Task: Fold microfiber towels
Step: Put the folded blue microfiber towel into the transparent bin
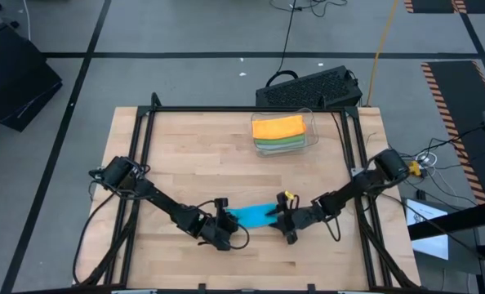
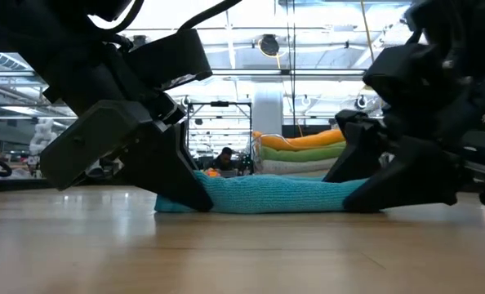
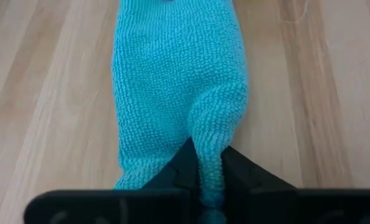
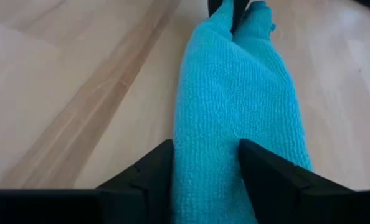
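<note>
A turquoise microfiber towel (image 1: 255, 215) lies bunched into a long strip on the wooden table near its middle, also seen in the low view (image 2: 267, 194). My left gripper (image 3: 211, 163) is shut on the towel's left end. My right gripper (image 4: 207, 158) is open at the towel's right end (image 4: 235, 93), one finger on each side of the cloth. In the high view, my left gripper (image 1: 229, 219) and my right gripper (image 1: 285, 220) face each other across the strip. More towels, orange (image 1: 277, 126) over green (image 1: 282, 144), are stacked in a clear bin. My left gripper pinches a raised ridge of cloth (image 3: 211, 146) at the towel's left end between its two fingers. It comes slanting down from the table's left, along the strip. The towel rests on the table. My right gripper's fingers (image 4: 269, 171) flank the towel's right end; I cannot tell whether they touch it.
The clear bin (image 1: 313, 131) stands near the middle of the table's far edge. A black case (image 1: 308, 88) lies just beyond the far edge. Black frame rails (image 1: 140, 155) run along the table's sides. Bare wood stretches between the towel and the bin.
</note>
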